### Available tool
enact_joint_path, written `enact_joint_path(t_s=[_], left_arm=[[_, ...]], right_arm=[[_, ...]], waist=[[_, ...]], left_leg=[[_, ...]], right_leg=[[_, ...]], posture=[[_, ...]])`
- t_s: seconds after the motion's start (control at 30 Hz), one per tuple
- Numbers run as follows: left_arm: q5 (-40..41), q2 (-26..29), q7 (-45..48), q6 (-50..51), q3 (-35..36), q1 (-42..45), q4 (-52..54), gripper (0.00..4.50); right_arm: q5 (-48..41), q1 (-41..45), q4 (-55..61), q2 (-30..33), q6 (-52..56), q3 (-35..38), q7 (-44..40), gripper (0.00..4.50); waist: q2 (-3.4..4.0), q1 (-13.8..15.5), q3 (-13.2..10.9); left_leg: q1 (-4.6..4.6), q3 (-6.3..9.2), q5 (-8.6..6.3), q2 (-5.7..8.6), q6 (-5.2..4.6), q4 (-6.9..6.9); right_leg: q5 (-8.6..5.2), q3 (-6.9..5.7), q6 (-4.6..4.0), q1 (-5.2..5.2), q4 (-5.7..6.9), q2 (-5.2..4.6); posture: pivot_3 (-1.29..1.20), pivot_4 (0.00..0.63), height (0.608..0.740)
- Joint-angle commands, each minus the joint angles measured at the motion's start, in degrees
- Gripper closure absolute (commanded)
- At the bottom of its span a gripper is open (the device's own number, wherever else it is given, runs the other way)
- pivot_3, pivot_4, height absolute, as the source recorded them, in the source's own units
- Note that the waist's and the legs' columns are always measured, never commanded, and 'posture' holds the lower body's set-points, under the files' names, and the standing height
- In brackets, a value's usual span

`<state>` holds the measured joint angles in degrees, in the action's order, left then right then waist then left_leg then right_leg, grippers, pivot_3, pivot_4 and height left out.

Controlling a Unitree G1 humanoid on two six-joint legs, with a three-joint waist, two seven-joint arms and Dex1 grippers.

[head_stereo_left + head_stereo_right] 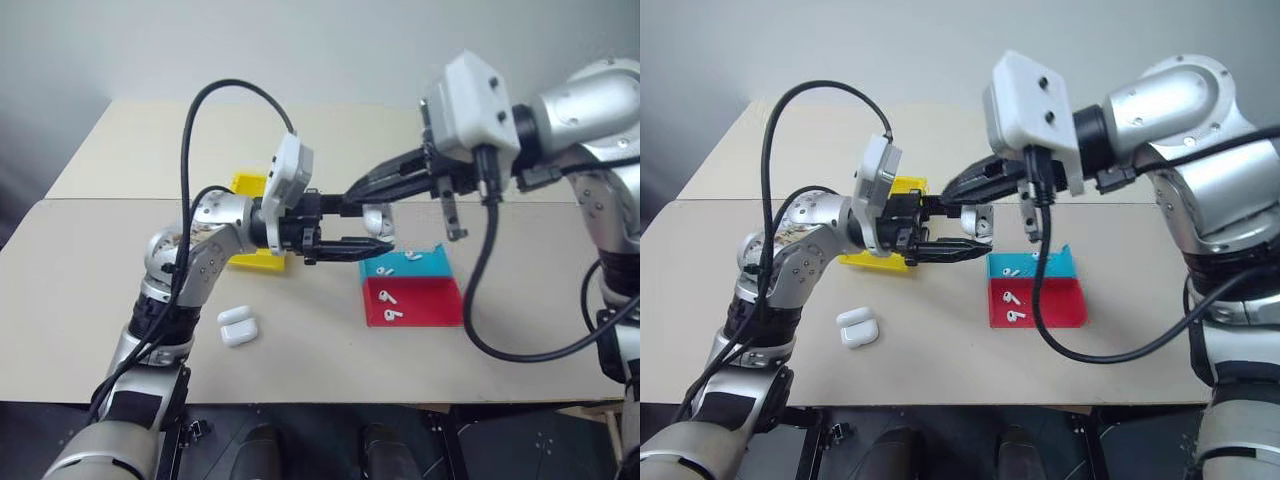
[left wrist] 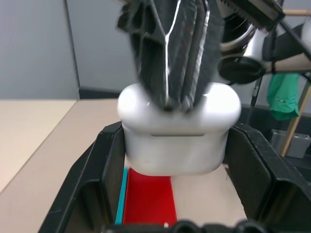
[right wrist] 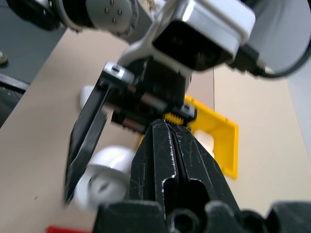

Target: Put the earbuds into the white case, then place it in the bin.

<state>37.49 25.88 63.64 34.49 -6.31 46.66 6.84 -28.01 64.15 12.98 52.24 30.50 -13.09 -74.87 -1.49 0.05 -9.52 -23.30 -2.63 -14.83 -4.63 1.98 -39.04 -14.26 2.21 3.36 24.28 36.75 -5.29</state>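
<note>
white case (image 2: pixel 177 133) sits clamped in your left hand (image 1: pixel 350 232); your right hand (image 3: pixel 172 145), pinched tight, presses its top. next, check lid seated, then bin (image 1: pixel 902 186).

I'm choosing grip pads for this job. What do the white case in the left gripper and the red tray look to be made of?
The white case looks like smooth, glossy hard plastic: it has rounded edges and soft reflections, so it may be slippery. The red tray looks like thin, rigid plastic with a satin finish, judging by its uniform colour and crisp, straight walls.
</note>
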Motion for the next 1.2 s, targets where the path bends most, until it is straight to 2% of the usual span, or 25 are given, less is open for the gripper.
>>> enact_joint_path(t_s=[0.03, 0.2, 0.3, 0.4, 0.57, 0.63, 0.73, 0.87, 1.0, 1.1, 1.2], left_arm=[[1.4, 0.6, -0.1, -0.8, 2.8, 0.5, 2.8, 1.72], [2.0, 1.1, -0.5, -0.7, 3.5, -0.2, 3.8, 1.72], [1.8, 1.4, -1.9, -0.8, 4.3, -0.9, 4.7, 1.72], [1.6, 2.2, -3.8, -0.5, 5.9, -2.2, 6.0, 1.72], [0.7, 4.5, -10.7, -0.2, 11.0, -5.9, 9.6, 1.72], [0.8, 5.2, -13.6, -0.1, 13.0, -8.0, 10.8, 1.72], [-1.9, 4.7, -21.3, -0.1, 15.3, -11.9, 11.6, 1.72], [-6.8, 3.8, -31.6, 1.8, 15.4, -14.6, 12.2, 1.72], [-20.4, 0.9, -47.5, 7.5, 7.9, -11.2, 7.1, 1.72], [-25.7, -0.5, -50.9, 8.2, 4.3, -8.6, 2.6, 1.72], [-26.5, -2.7, -51.3, 9.7, 3.4, -5.2, -1.5, 1.72]], right_arm=[[-1.0, -1.4, 3.2, 1.9, 1.8, 4.5, 0.1, 4.46], [-4.5, -6.2, 8.2, 2.9, 7.2, 10.4, 4.2, 4.46], [-11.9, -9.8, 12.2, 1.8, 14.9, 18.4, 11.2, 4.46], [-17.2, -13.6, 11.4, 0.6, 19.2, 24.9, 15.7, 4.46], [-29.0, -25.2, 18.3, -1.1, 28.3, 37.1, 28.1, 4.46], [-32.7, -29.9, 22.2, -2.1, 29.8, 39.7, 32.9, 4.46], [-36.2, -36.6, 28.0, -3.9, 29.5, 40.5, 39.6, 4.46], [-39.3, -41.0, 31.8, -5.0, 27.5, 39.9, 45.0, 4.46], [-41.0, -41.5, 31.6, -5.4, 25.6, 38.3, 48.0, 4.46], [-41.1, -40.8, 30.7, -4.7, 24.4, 37.0, 48.3, 4.46], [-40.6, -39.8, 29.8, -4.2, 23.4, 35.4, 48.5, 4.46]], waist=[[0.01, 0.0, 0.0], [0.01, -0.1, 0.0], [0.00, 0.0, 0.0], [0.00, 0.1, 0.0], [-0.01, 0.4, 0.0], [-0.01, 0.4, 0.0], [-0.02, 0.4, 0.0], [-0.03, 0.5, 0.0], [-0.10, 0.9, 0.0], [-0.12, 0.8, 0.1], [-0.13, 0.6, 0.1]], left_leg=[[0.02, -0.03, 0.00, 0.01, 0.00, -0.01], [0.08, -0.03, 0.00, 0.00, 0.00, 0.00], [0.07, -0.02, 0.00, 0.00, 0.00, -0.01], [0.06, -0.01, 0.00, 0.00, 0.00, -0.01], [0.09, 0.01, 0.00, 0.00, -0.01, 0.00], [0.09, 0.01, 0.00, 0.00, -0.01, 0.02], [0.13, 0.00, -0.01, 0.00, -0.01, 0.01], [0.19, 0.01, 0.00, 0.00, -0.01, -0.03], [0.18, 0.07, 0.00, 0.02, -0.01, -0.04], [0.17, 0.10, -0.01, 0.08, -0.01, -0.04], [0.06, 0.10, -0.01, 0.07, -0.01, -0.01]], right_leg=[[0.00, 0.03, 0.00, 0.01, -0.01, -0.01], [-0.01, 0.05, -0.01, -0.01, -0.01, 0.01], [0.00, 0.04, -0.01, -0.02, -0.01, 0.00], [0.00, 0.04, -0.01, -0.04, 0.01, 0.00], [0.00, 0.04, -0.01, -0.07, 0.00, 0.00], [0.00, 0.04, -0.01, -0.06, 0.00, 0.00], [0.00, 0.05, -0.01, -0.11, -0.02, -0.01], [0.00, 0.06, 0.00, -0.16, -0.07, 0.00], [0.00, 0.04, 0.00, -0.20, -0.10, 0.00], [0.00, 0.03, 0.00, -0.21, -0.12, -0.02], [0.00, 0.02, 0.00, -0.11, -0.07, -0.02]], posture=[[0.00, 0.150, 0.740], [0.00, 0.150, 0.740], [0.00, 0.150, 0.740], [0.00, 0.150, 0.740], [0.00, 0.150, 0.740], [0.00, 0.150, 0.740], [0.00, 0.150, 0.740], [0.00, 0.150, 0.740], [0.00, 0.150, 0.740], [0.00, 0.150, 0.740], [0.00, 0.150, 0.740]])
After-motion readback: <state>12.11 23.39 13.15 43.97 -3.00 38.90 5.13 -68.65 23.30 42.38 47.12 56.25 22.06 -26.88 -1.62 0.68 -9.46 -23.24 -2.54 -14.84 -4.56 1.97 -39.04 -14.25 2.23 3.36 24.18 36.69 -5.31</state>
